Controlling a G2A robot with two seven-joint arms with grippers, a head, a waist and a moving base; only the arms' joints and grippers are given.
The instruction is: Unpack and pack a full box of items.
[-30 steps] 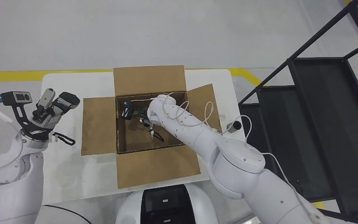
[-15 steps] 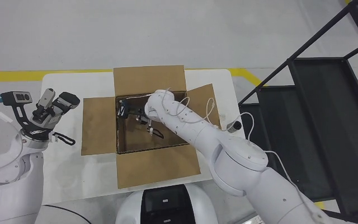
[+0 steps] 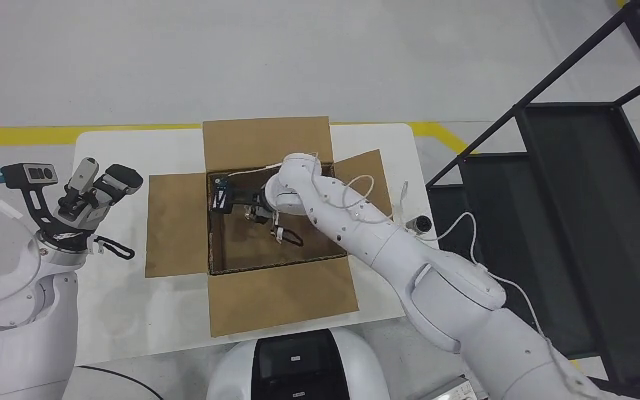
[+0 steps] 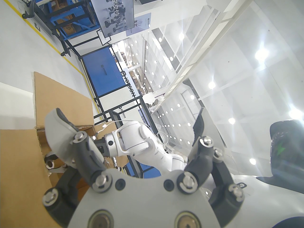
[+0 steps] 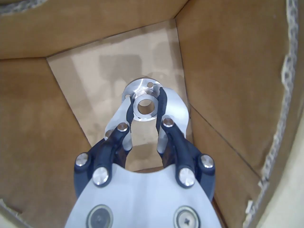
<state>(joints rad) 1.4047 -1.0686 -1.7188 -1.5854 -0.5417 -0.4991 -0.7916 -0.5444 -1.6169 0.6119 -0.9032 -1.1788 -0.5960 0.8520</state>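
Cardboard box (image 3: 265,145), top view: flaps open; right arm is down inside it, left gripper (image 3: 105,178) well apart, off its left side
Left gripper, left wrist view: fingers spread wide, empty
Metal flange (image 5: 140,116), right wrist view: hub clamped in the right gripper (image 5: 145,98), bore pointing up along the fingers, low near a box corner; the way out is probably straight up

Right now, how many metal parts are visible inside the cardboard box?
1. A round metal flange is held by the right gripper, low inside the cardboard box, near a floor corner. The arm covers part of the box from above, so others may be hidden.
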